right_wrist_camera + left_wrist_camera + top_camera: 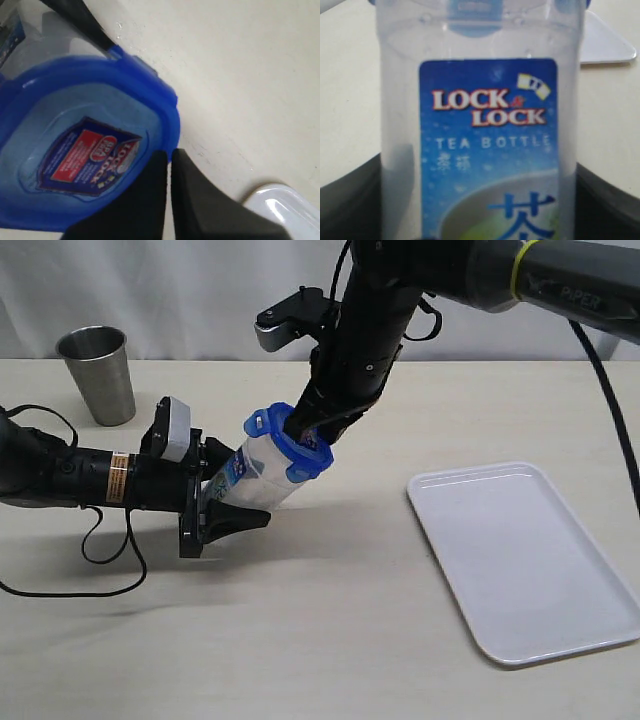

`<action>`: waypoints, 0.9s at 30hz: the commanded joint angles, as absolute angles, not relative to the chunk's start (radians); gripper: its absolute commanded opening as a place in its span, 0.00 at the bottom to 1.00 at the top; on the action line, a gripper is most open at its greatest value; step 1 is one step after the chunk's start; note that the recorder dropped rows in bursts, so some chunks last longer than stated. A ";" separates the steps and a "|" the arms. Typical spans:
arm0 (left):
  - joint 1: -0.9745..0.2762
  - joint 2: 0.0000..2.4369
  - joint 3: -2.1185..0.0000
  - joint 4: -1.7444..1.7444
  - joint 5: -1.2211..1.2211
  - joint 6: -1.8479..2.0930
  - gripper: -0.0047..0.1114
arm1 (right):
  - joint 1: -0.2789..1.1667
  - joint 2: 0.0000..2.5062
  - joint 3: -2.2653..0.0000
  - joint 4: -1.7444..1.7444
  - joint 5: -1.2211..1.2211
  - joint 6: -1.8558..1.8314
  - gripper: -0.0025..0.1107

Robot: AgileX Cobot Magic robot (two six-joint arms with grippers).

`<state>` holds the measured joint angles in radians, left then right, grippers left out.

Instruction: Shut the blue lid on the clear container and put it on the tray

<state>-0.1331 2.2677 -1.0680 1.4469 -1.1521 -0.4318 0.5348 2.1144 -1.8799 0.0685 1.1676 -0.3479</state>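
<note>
The clear container (245,475) leans off the table, its mouth toward the right, with my left gripper (215,505) shut on its lower body. Its blue label fills the left wrist view (485,150), with dark fingers (350,205) on both sides. The blue lid (300,455) sits on the container's mouth, one tab (260,423) folded down against its side. My right gripper (305,430) is shut, and its fingertips (170,152) rest against the rim of the lid (90,150). The white tray (520,560) lies flat at the right.
A steel cup (98,375) stands at the back left of the table. Black cables (100,550) loop beside the left arm. A corner of the tray shows in the left wrist view (605,45) and the right wrist view (280,205).
</note>
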 commanded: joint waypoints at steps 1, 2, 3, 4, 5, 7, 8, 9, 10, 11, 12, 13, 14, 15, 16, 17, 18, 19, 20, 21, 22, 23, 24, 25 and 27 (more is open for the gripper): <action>-0.140 2.261 -1.073 1.419 -1.217 -0.428 0.04 | 0.544 2.118 -1.868 0.108 1.167 -0.343 0.06; -0.140 2.261 -1.073 1.419 -1.196 -0.428 0.04 | 0.544 2.113 -1.868 0.108 1.165 -0.340 0.06; -0.140 2.261 -1.073 1.419 -1.162 -0.428 0.04 | 0.544 2.107 -1.868 0.108 1.157 -0.322 0.06; -0.140 2.261 -1.073 1.419 -1.142 -0.428 0.04 | 0.542 2.105 -1.868 0.108 1.147 -0.304 0.06; -0.140 2.261 -1.073 1.419 -1.127 -0.428 0.04 | 0.538 2.099 -1.868 0.111 1.133 -0.289 0.08; -0.140 2.261 -1.073 1.419 -1.107 -0.428 0.04 | 0.534 2.083 -1.868 0.125 1.103 -0.266 0.14; -0.140 2.261 -1.073 1.419 -1.105 -0.428 0.04 | 0.535 2.075 -1.870 0.139 1.095 -0.266 0.18; -0.140 2.261 -1.073 1.419 -1.102 -0.428 0.04 | 0.535 2.067 -1.872 0.151 1.094 -0.266 0.21; -0.140 2.261 -1.073 1.419 -1.099 -0.426 0.04 | 0.535 2.057 -1.877 0.173 1.091 -0.266 0.26; -0.140 2.261 -1.073 1.419 -1.092 -0.423 0.04 | 0.535 2.055 -1.888 0.203 1.093 -0.266 0.29; -0.140 2.261 -1.073 1.419 -1.081 -0.419 0.04 | 0.535 2.046 -1.897 0.231 1.098 -0.266 0.32; -0.140 2.261 -1.073 1.419 -1.074 -0.420 0.04 | 0.535 2.041 -1.911 0.267 1.098 -0.266 0.34; -0.140 2.261 -1.073 1.419 -1.067 -0.419 0.04 | 0.535 2.036 -1.927 0.300 1.098 -0.266 0.35; -0.140 2.261 -1.073 1.419 -1.065 -0.419 0.04 | 0.535 2.034 -1.948 0.323 1.098 -0.266 0.35; -0.140 2.261 -1.073 1.419 -1.056 -0.419 0.04 | 0.535 2.033 -1.969 0.352 1.098 -0.268 0.35; -0.140 2.261 -1.073 1.419 -1.052 -0.419 0.04 | 0.535 2.029 -1.988 0.380 1.100 -0.268 0.35; -0.140 2.261 -1.073 1.419 -1.052 -0.419 0.04 | 0.535 2.029 -1.999 0.402 1.100 -0.266 0.35; -0.140 2.261 -1.073 1.419 -1.052 -0.419 0.04 | 0.537 2.029 -2.010 0.410 1.100 -0.253 0.35; -0.140 2.261 -1.073 1.419 -1.052 -0.419 0.04 | 0.541 2.029 -2.012 0.410 1.100 -0.223 0.35; -0.140 2.261 -1.073 1.419 -1.052 -0.419 0.04 | 0.547 2.029 -2.012 0.396 1.102 -0.189 0.35; -0.140 2.261 -1.073 1.419 -1.052 -0.419 0.04 | 0.549 2.033 -2.012 0.355 1.117 -0.142 0.35; -0.140 2.261 -1.073 1.419 -1.052 -0.419 0.04 | 0.557 2.040 -2.012 0.322 1.134 -0.115 0.35; -0.140 2.261 -1.073 1.419 -1.052 -0.419 0.04 | 0.564 2.044 -2.012 0.280 1.159 -0.090 0.35; -0.140 2.261 -1.073 1.419 -1.052 -0.419 0.04 | 0.574 2.054 -2.012 0.214 1.181 -0.057 0.35; -0.140 2.261 -1.073 1.419 -1.052 -0.419 0.04 | 0.586 2.064 -2.012 0.146 1.214 -0.027 0.35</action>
<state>-0.1377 2.2621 -1.0680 1.4150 -1.0981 -0.4255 0.5695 2.0479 -2.0085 0.2595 1.1593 -0.0884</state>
